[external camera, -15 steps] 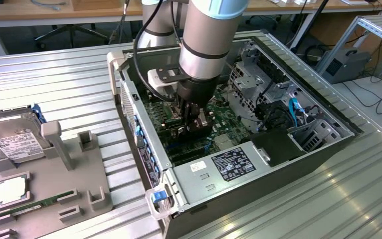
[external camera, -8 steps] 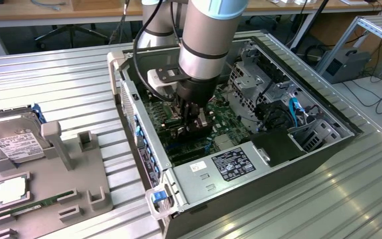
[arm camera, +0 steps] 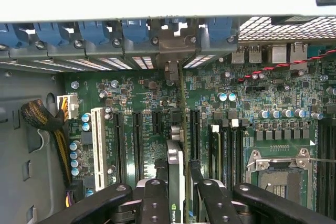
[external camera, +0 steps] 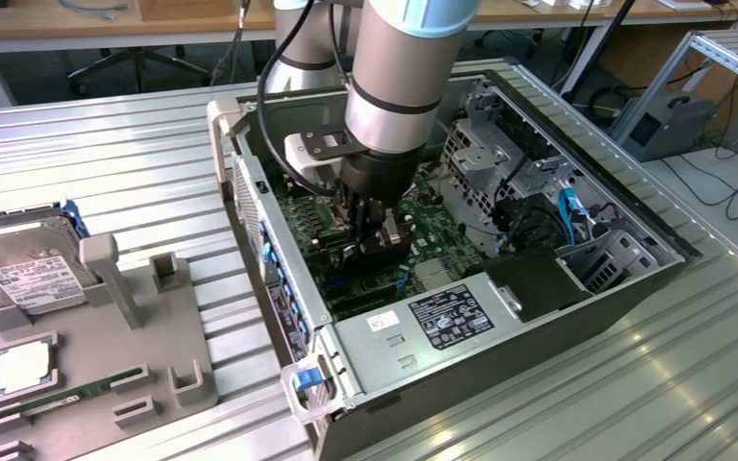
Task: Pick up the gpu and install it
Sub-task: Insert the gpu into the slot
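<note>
On the exterior view's left, a grey fixture (external camera: 100, 370) and a hard drive (external camera: 23, 269) rest on the ribbed metal worktop (external camera: 126, 163). In the middle, the open computer case (external camera: 472, 317) holds the claw (external camera: 376, 245), clamped on the gpu (arm camera: 176, 182) standing edge-on over the motherboard (arm camera: 147, 103). Far behind stand wooden desks (external camera: 74, 19).

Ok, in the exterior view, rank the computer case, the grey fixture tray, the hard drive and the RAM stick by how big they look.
1. Computer case
2. Grey fixture tray
3. Hard drive
4. RAM stick
The drive and stick lie about equally far from the camera, so their order seems reliable.
</note>
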Action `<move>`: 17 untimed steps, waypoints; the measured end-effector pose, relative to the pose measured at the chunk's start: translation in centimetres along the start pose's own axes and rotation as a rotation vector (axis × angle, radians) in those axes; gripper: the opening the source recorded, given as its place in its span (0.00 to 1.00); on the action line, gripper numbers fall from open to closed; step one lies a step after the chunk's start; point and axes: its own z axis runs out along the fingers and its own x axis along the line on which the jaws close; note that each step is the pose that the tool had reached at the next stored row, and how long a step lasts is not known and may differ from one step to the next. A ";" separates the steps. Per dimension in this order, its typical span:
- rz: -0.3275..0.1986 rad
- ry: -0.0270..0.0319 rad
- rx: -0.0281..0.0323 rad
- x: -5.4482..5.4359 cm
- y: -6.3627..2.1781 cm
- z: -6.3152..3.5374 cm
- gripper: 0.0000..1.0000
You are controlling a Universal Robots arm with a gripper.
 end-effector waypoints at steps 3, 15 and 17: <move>0.000 -0.0010 0.0004 0.0 0.01 0.09 0.26; 0.000 -0.0001 0.0000 0.0 0.01 0.05 0.57; 0.000 -0.0001 0.0000 0.0 0.01 0.05 0.64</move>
